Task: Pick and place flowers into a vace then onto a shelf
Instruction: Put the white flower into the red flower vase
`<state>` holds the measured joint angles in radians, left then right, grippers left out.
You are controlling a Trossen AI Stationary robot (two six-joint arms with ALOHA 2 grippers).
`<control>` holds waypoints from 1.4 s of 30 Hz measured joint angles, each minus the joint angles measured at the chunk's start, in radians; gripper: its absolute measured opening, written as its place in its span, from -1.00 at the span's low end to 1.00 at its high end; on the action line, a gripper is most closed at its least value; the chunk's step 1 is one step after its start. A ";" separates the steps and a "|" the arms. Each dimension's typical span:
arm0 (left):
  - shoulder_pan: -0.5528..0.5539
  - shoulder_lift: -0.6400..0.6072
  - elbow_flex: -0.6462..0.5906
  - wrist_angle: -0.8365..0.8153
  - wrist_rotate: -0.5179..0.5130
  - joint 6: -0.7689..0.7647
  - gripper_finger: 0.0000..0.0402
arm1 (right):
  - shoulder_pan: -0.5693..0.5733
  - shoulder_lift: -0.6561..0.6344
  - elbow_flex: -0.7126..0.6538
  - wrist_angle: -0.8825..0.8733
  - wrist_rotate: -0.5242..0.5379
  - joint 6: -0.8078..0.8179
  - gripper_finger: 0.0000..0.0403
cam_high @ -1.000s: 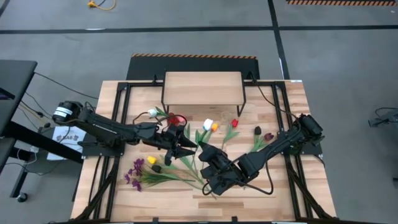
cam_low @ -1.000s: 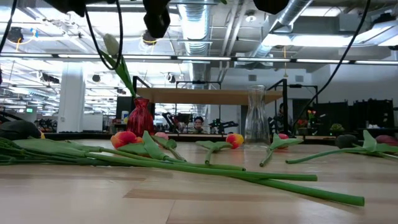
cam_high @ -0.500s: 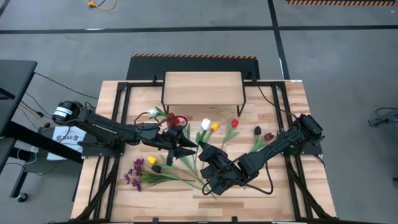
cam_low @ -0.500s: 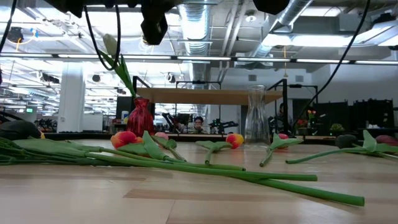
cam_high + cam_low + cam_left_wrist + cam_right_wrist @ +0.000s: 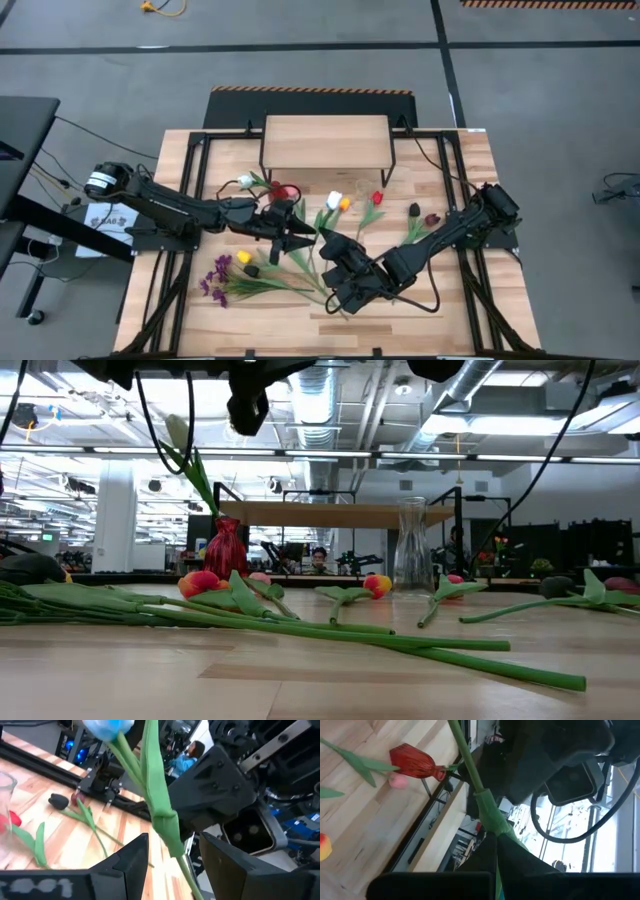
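A light blue tulip (image 5: 107,725) is held up in the air between my two grippers, over the middle of the table. Its pale head (image 5: 178,432) is raised high. My right gripper (image 5: 496,851) (image 5: 328,246) is shut on its green stem. My left gripper (image 5: 172,840) (image 5: 305,236) is open, with one finger on either side of the stem and its folded leaf (image 5: 167,820), apparently not touching. The clear glass vase (image 5: 411,545) stands in front of the shelf (image 5: 325,140), which is at the table's far side. My right gripper pinches the tulip's stem between its two shut fingers, just above the base of a leaf (image 5: 490,822). It comes from the table's right side, nearly level and tipped slightly down. The tulip is lifted clear of the table, and its stem slants away past the left gripper.
Loose flowers lie on the tabletop: purple sprigs (image 5: 215,278) and a yellow tulip (image 5: 243,258) near left, a red one (image 5: 283,192), an orange one (image 5: 345,203), and dark maroon ones (image 5: 414,210) at right. Long stems (image 5: 400,643) cross the near part. A person (image 5: 319,557) sits far behind the table.
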<state>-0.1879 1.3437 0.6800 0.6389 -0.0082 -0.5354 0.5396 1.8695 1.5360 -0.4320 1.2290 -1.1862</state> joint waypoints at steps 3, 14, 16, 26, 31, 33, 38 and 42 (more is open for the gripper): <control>0.000 0.000 0.000 0.016 0.000 0.000 -0.17 | 0.000 0.000 0.000 0.000 0.000 0.000 -1.00; 0.004 0.000 0.000 0.024 -0.004 0.000 -0.17 | -0.006 0.000 0.000 0.000 -0.001 0.000 -1.00; 0.009 0.000 0.000 0.022 -0.004 0.000 -0.17 | -0.010 0.000 0.000 0.000 -0.002 0.000 -1.00; 0.040 0.000 0.000 0.003 -0.004 0.000 -0.17 | -0.021 0.000 0.000 0.000 -0.004 -0.002 -1.00; 0.044 0.000 0.000 0.003 -0.004 0.007 -0.18 | -0.032 0.000 0.000 0.000 -0.011 -0.002 -1.00; 0.044 0.000 0.000 -0.001 -0.003 0.017 -0.24 | -0.033 0.000 0.000 0.000 -0.030 -0.001 -1.00; 0.044 0.000 0.000 -0.004 0.011 0.047 -0.54 | -0.038 0.000 0.000 0.003 -0.037 -0.002 -1.00; 0.044 0.000 0.000 -0.008 0.015 0.067 -0.86 | -0.038 0.000 0.000 0.004 -0.034 -0.003 -1.00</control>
<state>-0.1434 1.3437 0.6800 0.6308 0.0070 -0.4684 0.5019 1.8694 1.5360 -0.4278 1.1952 -1.1887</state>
